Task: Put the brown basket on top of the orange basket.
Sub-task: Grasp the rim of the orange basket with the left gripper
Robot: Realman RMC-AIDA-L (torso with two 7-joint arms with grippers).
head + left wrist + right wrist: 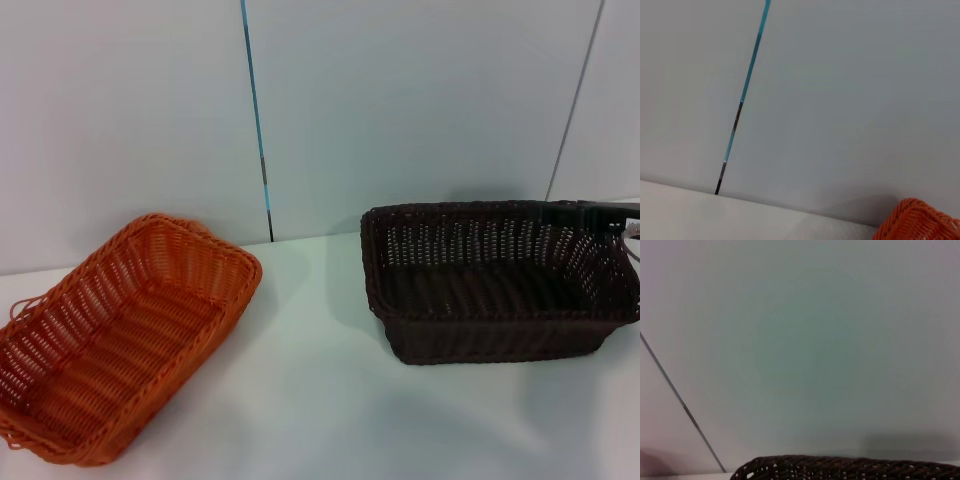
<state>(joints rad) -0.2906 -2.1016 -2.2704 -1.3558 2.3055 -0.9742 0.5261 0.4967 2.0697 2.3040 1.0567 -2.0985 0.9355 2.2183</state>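
The orange basket lies on the white table at the left, tilted on a diagonal, with loose strands at its near-left end. One corner of the orange basket shows in the left wrist view. At the right stands the brown basket, dark and open-weave. Its rim fills the lower edge of the right wrist view. My right gripper is a dark shape at the brown basket's back right rim, reaching in from the right edge. My left gripper is out of view.
The white table runs between and in front of the two baskets. A pale wall with a thin blue seam stands close behind them.
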